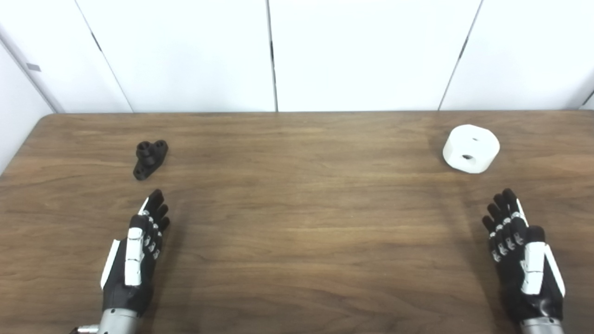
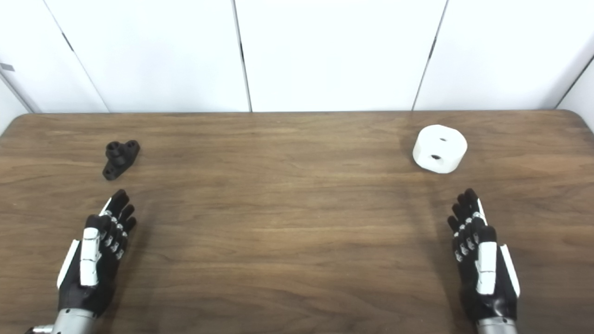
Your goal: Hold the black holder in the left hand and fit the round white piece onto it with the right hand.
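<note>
The black holder (image 1: pixel 150 158) lies on the wooden table (image 1: pixel 297 222) at the far left; it is small, with round holes in its top. The round white piece (image 1: pixel 471 148) lies at the far right, a thick disc with two dark holes. My left hand (image 1: pixel 137 253) hovers near the front left, open and empty, fingers stretched toward the holder and a short way short of it. My right hand (image 1: pixel 522 253) hovers near the front right, open and empty, fingers pointing toward the white piece and apart from it.
White wall panels (image 1: pixel 278 51) stand right behind the table's far edge. The table's left edge runs well to the left of the holder. Bare wood lies between the two hands.
</note>
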`<act>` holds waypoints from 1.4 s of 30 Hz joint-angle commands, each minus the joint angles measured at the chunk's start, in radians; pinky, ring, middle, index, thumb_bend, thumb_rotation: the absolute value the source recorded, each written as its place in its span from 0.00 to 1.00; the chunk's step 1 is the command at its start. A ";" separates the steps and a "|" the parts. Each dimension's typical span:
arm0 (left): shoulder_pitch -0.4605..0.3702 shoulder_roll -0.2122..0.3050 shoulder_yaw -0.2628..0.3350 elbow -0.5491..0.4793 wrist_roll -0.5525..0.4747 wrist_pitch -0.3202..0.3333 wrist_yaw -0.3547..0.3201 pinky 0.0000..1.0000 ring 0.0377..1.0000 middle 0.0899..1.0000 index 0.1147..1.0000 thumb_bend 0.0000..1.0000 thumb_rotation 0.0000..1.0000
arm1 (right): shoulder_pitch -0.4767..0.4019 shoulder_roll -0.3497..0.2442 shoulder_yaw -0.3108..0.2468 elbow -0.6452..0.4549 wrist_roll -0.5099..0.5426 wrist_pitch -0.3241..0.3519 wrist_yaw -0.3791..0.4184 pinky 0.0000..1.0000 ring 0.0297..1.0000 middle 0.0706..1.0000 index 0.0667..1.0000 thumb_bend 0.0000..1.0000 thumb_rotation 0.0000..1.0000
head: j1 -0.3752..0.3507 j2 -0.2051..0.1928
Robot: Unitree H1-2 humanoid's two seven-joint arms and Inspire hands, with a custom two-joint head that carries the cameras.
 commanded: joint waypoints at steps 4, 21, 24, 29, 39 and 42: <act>0.122 -0.005 -0.025 -0.047 0.009 -0.024 0.011 1.00 1.00 1.00 0.97 0.53 1.00 | 0.014 -0.015 -0.013 0.041 0.004 -0.023 0.018 1.00 1.00 1.00 1.00 0.63 1.00 | 0.003 0.001; 0.133 -0.035 -0.064 -0.031 0.038 -0.048 0.044 1.00 1.00 1.00 0.95 0.54 1.00 | 0.007 -0.040 -0.021 0.103 0.002 -0.072 0.043 1.00 1.00 1.00 1.00 0.62 1.00 | 0.155 -0.087; 0.138 -0.048 -0.075 -0.036 0.048 -0.045 0.055 1.00 1.00 0.99 0.94 0.53 1.00 | 0.009 -0.043 -0.025 0.108 0.010 -0.066 0.046 1.00 1.00 1.00 1.00 0.62 1.00 | 0.180 -0.107; 0.150 -0.068 -0.097 -0.043 0.064 -0.050 0.080 1.00 1.00 0.99 0.94 0.52 1.00 | 0.011 -0.060 -0.025 0.131 0.002 -0.086 0.065 1.00 1.00 1.00 1.00 0.63 1.00 | 0.212 -0.143; 0.156 -0.070 -0.123 -0.031 0.076 -0.062 0.106 0.98 1.00 0.98 0.91 0.53 0.95 | 0.007 -0.059 -0.034 0.148 0.002 -0.107 0.071 1.00 1.00 1.00 1.00 0.67 1.00 | 0.230 -0.170; 0.160 -0.064 -0.129 -0.033 0.074 -0.060 0.107 0.99 1.00 0.99 0.93 0.54 0.96 | 0.010 -0.053 -0.037 0.138 0.008 -0.095 0.071 1.00 1.00 1.00 1.00 0.66 1.00 | 0.209 -0.168</act>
